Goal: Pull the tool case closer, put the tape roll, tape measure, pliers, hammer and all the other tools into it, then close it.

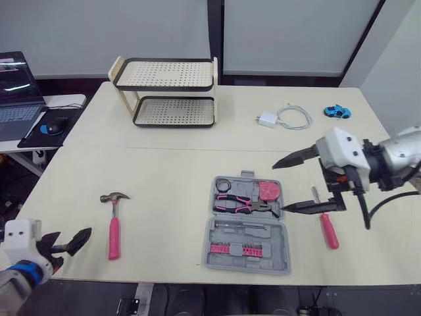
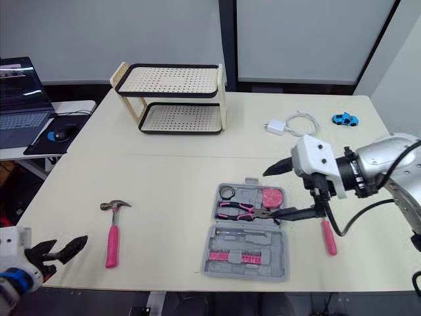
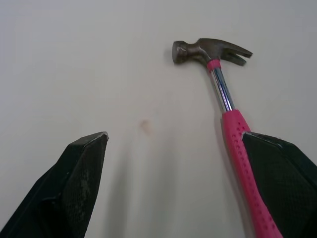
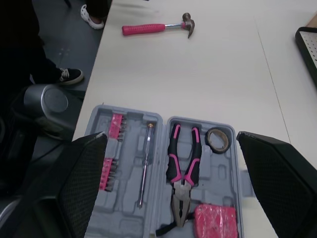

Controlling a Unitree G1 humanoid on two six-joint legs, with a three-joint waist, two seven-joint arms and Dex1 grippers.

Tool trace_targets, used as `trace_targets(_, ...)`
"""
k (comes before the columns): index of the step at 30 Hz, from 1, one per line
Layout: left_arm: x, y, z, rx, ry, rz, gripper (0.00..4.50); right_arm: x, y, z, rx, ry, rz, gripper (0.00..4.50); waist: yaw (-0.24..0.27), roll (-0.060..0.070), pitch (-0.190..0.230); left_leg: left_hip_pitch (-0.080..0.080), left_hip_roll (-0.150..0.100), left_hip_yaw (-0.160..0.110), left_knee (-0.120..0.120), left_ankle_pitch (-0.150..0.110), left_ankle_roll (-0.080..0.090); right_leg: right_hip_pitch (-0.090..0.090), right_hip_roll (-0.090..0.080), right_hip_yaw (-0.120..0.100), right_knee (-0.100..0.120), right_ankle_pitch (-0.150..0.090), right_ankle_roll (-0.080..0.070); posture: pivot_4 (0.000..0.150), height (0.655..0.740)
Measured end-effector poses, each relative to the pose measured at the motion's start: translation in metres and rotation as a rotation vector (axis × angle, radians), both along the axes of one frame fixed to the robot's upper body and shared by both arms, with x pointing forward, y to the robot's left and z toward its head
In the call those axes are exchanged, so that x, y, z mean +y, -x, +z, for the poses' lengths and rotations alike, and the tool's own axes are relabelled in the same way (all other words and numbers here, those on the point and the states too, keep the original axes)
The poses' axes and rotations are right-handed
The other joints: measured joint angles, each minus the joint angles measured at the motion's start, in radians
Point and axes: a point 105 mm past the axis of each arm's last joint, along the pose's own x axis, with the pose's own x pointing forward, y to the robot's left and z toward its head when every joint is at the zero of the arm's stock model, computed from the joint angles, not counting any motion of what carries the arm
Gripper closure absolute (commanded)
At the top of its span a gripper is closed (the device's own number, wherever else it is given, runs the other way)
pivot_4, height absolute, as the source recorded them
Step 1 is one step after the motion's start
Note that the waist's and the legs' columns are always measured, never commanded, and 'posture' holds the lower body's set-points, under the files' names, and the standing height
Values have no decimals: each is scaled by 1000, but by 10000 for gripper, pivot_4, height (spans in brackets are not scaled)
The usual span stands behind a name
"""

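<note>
The grey tool case (image 1: 279, 245) lies open near the table's front edge. In it are the tape roll (image 1: 223, 184), pink-handled pliers (image 1: 242, 205), a pink tape measure (image 1: 268, 190) and a row of pink bits (image 1: 235, 251). My right gripper (image 1: 278, 187) hovers open over the case's right side with nothing between its fingers. A pink-handled screwdriver (image 1: 327, 228) lies on the table just right of the case. The hammer (image 1: 114, 222) lies at the left, head away from me. My left gripper (image 1: 74, 245) stands open and empty at the front left corner, just left of the hammer's handle (image 3: 242, 158).
A two-tier perforated rack (image 1: 168, 92) stands at the back left. A white charger with its cable (image 1: 283, 118) and a blue toy car (image 1: 337, 111) lie at the back right. A laptop (image 1: 16, 92) and a mouse (image 1: 56, 124) sit on a side table to the left.
</note>
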Motion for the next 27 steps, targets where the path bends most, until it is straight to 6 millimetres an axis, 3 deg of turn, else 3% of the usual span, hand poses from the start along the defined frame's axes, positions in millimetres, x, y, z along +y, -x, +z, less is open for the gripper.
trace_targets(10,-30,-52,-17,36,36,128,0,9,-5,-4,23,-1,-7,270,7,-1,0,0,0,2,0,1,-1,-1,1,-1,0,0,0,1500,7400)
trace_targets(21,-44,-75,-34,86,5,90,0,8,-5,-5,40,0,-23,270,7,-1,-1,0,-1,2,0,2,-3,-1,2,0,1,0,0,1500,7400)
trace_targets(24,-46,-79,-35,82,-7,80,5851,7,-4,-5,42,3,-27,0,8,0,-1,0,-1,2,0,2,-3,-1,2,0,1,0,0,1500,7400)
trace_targets(27,-46,-83,-35,86,-12,76,15168,7,-3,-5,44,10,-29,0,11,0,-1,0,-2,2,0,2,-3,-1,2,0,1,0,0,1500,7400)
